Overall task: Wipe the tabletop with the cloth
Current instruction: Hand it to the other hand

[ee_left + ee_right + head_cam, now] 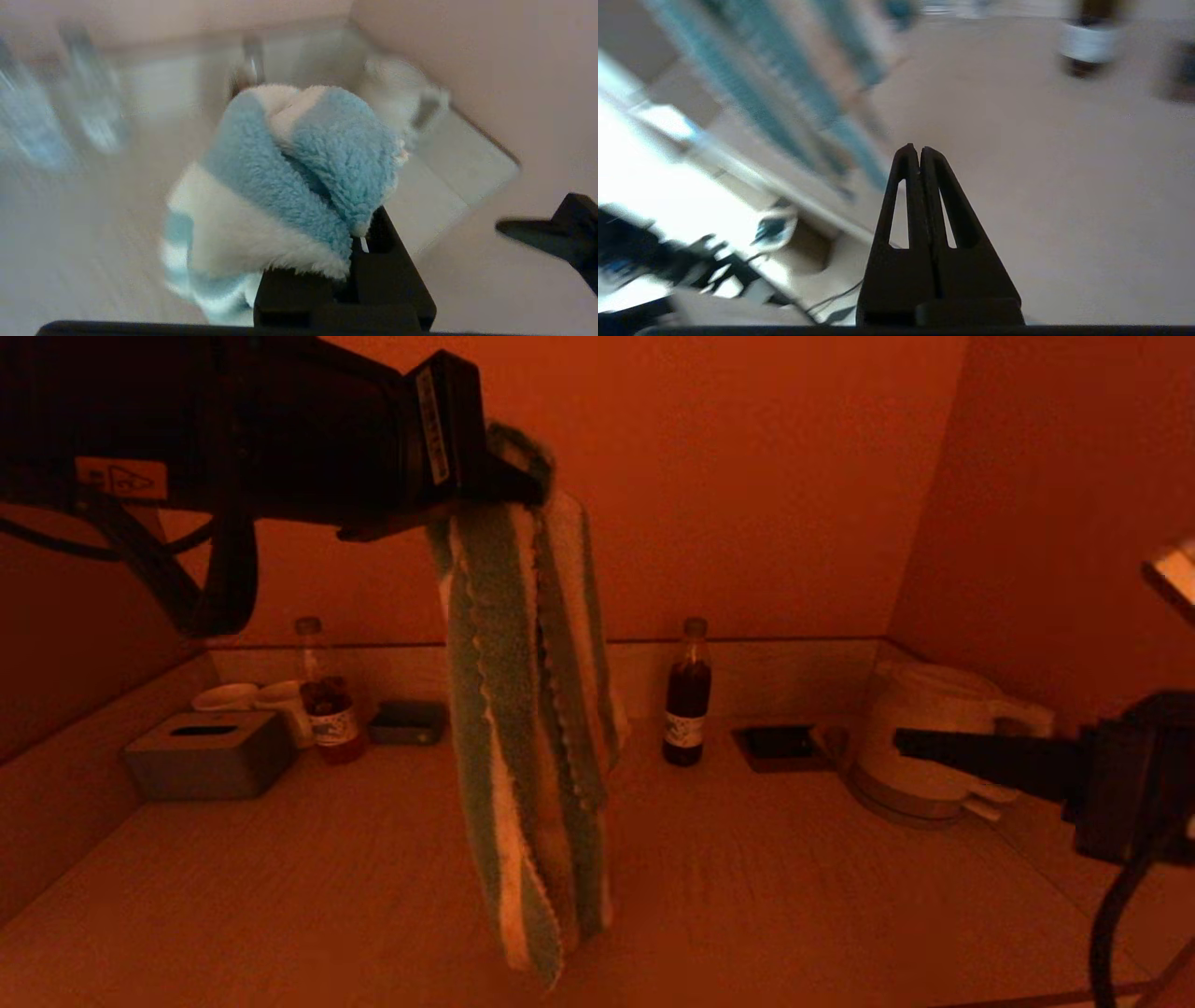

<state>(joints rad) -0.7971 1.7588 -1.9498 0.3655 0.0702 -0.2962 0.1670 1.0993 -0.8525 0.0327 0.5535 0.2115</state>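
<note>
The striped green and white cloth (532, 737) hangs in a long bundle from my left gripper (523, 476), high above the middle of the tabletop (794, 896). Its lower end dangles close over the wood near the front edge. In the left wrist view the fluffy cloth (289, 186) bulges out over the shut black fingers (392, 261) and hides their tips. My right gripper (901, 739) is shut and empty, held level at the right in front of the kettle; in its own view the gripper (920, 150) points over bare tabletop (1041, 186).
A white kettle (924, 737) stands at the back right, a dark coaster (780, 747) beside it. A dark bottle (688, 695) stands mid-back. At the back left are a grey tissue box (210, 756), white cups (252, 695), a second bottle (322, 695) and a small dark box (408, 721).
</note>
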